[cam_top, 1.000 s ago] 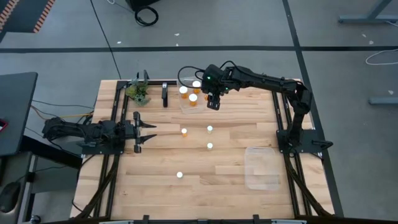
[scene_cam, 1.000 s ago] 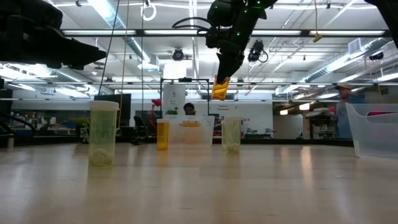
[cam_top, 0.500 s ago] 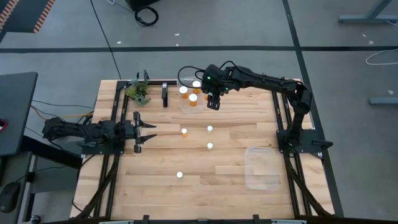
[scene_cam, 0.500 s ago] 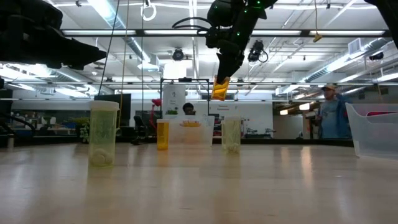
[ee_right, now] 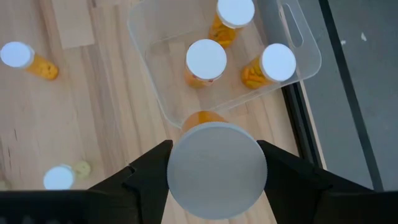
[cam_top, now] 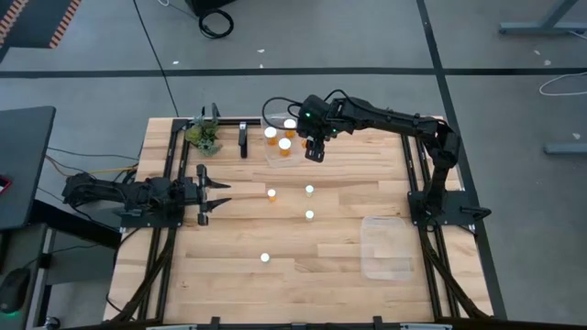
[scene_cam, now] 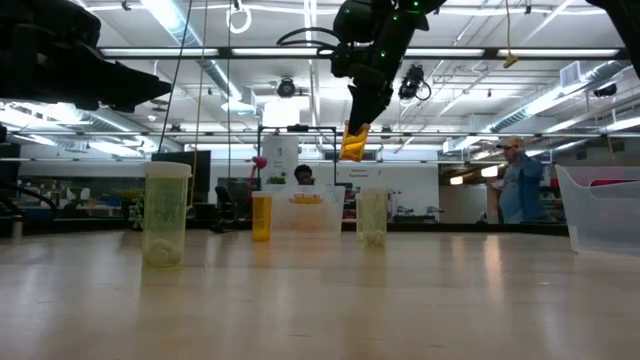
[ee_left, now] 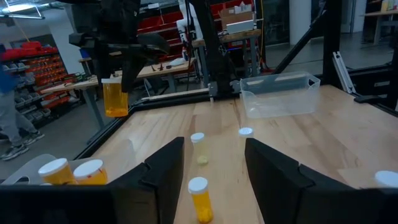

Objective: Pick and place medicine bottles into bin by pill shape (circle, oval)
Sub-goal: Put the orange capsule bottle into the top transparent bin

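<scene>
From the low front edge of the desk (cam_top: pixel 303 275) we first meet a lone bottle (cam_top: pixel 265 258), then two more (cam_top: pixel 309 215) (cam_top: pixel 309 191) and a fourth (cam_top: pixel 271 193) further in, all standing upright on their own. Our left hand (cam_top: pixel 204 194) waits at the left side of the desk, its fingers spread and holding nothing.

Further back, our right hand (scene_cam: pixel 355 135) hangs well above the desk, pinching an amber bottle (ee_right: pixel 214 163) by its sides, long axis upright, white cap toward the wrist. Straight below and just left of it sits the clear bin (ee_right: pixel 298 46) at the far edge, with three bottles (ee_right: pixel 206 61) (ee_right: pixel 278 62) (ee_right: pixel 235 12) standing inside. Our held bottle is over the bin's right rim rather than its middle, so we judge the coming move to be a short shift left and then down. The left hand is plainly the one nearer the front. A second empty bin (cam_top: pixel 385 247) lies well apart on the right.
</scene>
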`<move>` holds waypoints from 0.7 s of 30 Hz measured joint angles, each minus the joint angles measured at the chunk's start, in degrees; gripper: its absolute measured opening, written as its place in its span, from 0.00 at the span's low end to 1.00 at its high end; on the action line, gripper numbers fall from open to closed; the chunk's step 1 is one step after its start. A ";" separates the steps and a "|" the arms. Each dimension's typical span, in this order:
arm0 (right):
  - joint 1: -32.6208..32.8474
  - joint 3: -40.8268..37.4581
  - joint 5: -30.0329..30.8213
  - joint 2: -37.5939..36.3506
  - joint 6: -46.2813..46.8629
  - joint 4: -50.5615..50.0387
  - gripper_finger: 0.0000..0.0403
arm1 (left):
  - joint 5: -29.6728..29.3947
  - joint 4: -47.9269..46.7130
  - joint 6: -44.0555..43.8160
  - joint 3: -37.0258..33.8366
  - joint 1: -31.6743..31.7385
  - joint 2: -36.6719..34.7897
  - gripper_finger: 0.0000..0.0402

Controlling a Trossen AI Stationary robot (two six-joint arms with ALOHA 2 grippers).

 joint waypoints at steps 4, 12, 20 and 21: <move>0.00 0.00 0.00 0.00 0.22 2.27 0.58 | 0.00 0.00 0.00 0.00 0.00 0.00 0.44; -0.02 6.59 0.00 2.02 -1.04 2.39 0.58 | 0.01 -0.02 0.00 0.00 0.00 -0.02 0.45; -0.02 20.51 0.33 10.60 -3.55 -5.82 0.58 | 0.02 -0.45 0.00 0.00 0.02 -0.02 0.44; -0.02 21.57 0.33 11.24 -3.71 -6.00 0.58 | 0.02 -0.52 0.00 0.00 0.02 -0.02 0.44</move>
